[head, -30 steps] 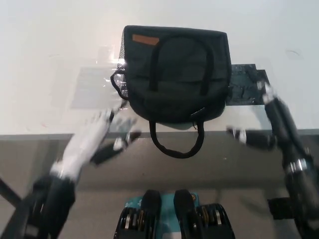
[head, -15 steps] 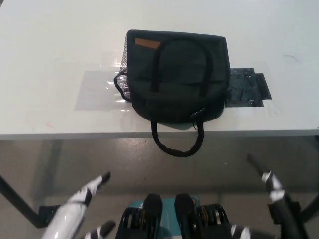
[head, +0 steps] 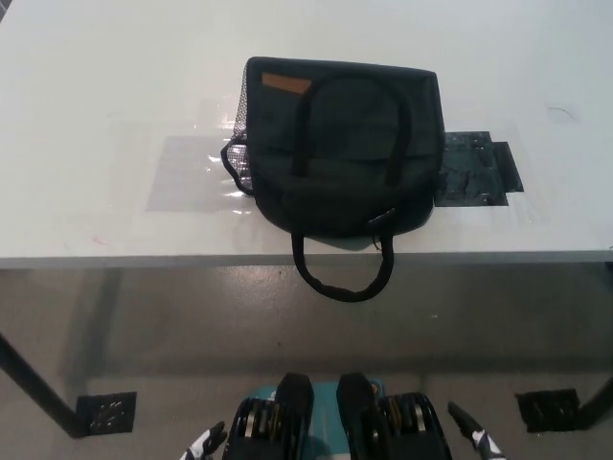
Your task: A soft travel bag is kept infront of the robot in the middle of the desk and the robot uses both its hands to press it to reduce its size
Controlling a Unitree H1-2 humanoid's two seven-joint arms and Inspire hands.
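1. On the white desk (head: 115, 86), in the middle and toward the near edge, you have the dark soft travel bag (head: 340, 153) lying flat.
2. Its lower carry handle (head: 340, 283) loops over the desk's front edge and hangs in the air above the floor, while the upper handle (head: 354, 110) lies arched across the bag's top face.
3. You can see an orange label (head: 285, 83) near the bag's far left corner and a mesh pocket (head: 239, 144) along its left side.
4. A clear plastic sheet (head: 187, 172) lies flat on the desk, just left of the bag, and a dark glossy sheet (head: 474, 171) sticks out from under the bag's right side.
5. Your left hand (head: 206, 446) shows only as a white fingertip at the bottom edge, well apart from the bag; you cannot tell whether it is spread or clenched.
6. Your right hand (head: 474, 441) likewise shows only a tip at the bottom edge, touching nothing visible, its state unreadable.
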